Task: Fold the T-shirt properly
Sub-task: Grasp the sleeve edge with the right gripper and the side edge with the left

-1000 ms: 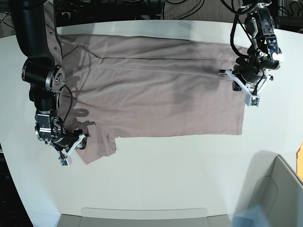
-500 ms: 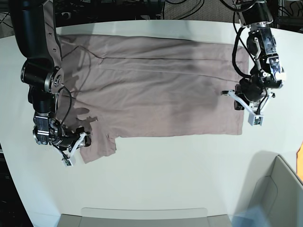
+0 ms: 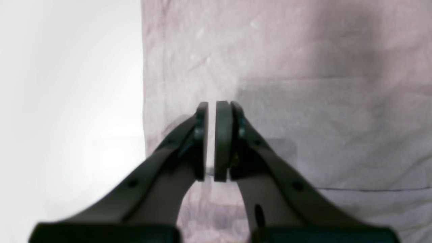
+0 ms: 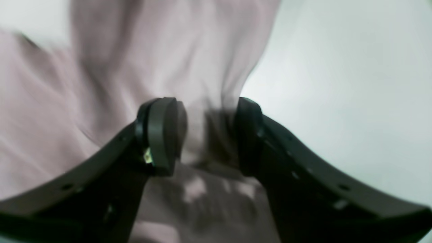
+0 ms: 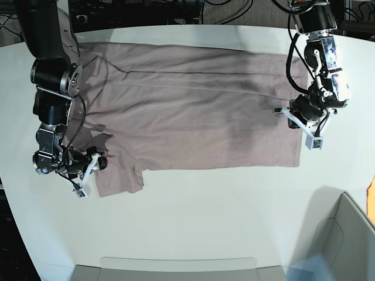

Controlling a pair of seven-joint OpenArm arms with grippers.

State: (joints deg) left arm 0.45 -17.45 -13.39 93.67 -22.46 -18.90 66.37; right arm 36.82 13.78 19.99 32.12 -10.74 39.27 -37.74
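The mauve-pink T-shirt lies spread flat on the white table, with its hem toward the right and a short sleeve at the lower left. My left gripper hangs over the hem end. In the left wrist view the gripper is shut to a thin slit above flat fabric, just inside the hem edge. My right gripper is at the lower-left sleeve. In the right wrist view its fingers stand apart with bunched sleeve fabric between them; that view is blurred.
A grey box stands at the lower right corner. The rim of a grey tray shows at the front edge. Cables and dark gear lie behind the table's far edge.
My left gripper dropped along the hem. My right gripper shifted left and up, and the sleeve's lower corner was drawn left and flatter.
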